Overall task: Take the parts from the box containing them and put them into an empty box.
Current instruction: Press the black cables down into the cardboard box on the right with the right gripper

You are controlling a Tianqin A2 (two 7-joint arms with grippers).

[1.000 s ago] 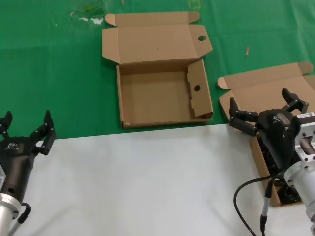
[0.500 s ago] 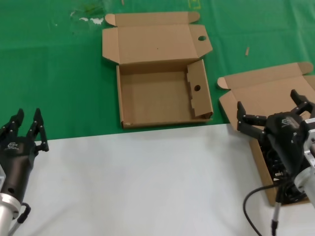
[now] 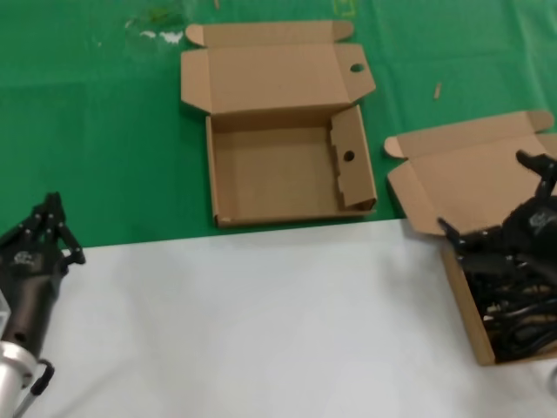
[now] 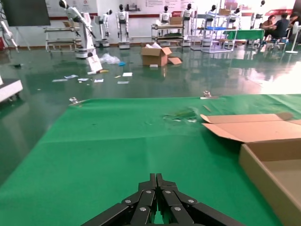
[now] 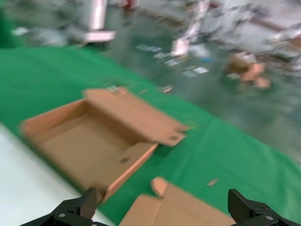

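My right gripper point(image 3: 513, 228) hangs with its fingers spread wide over the box of cords point(image 3: 461, 296), apparently just above the black power cords point(image 3: 513, 305) piled inside. The empty box point(image 3: 287, 170) sits left of that box, lid open. My left gripper point(image 3: 48, 231), fingers pressed together, waits far left of it.

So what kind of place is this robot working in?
Probably a robotics lab or demo hall: humanoid robots stand along the far wall beside metal racks, and a green-covered table holds the open cardboard box.
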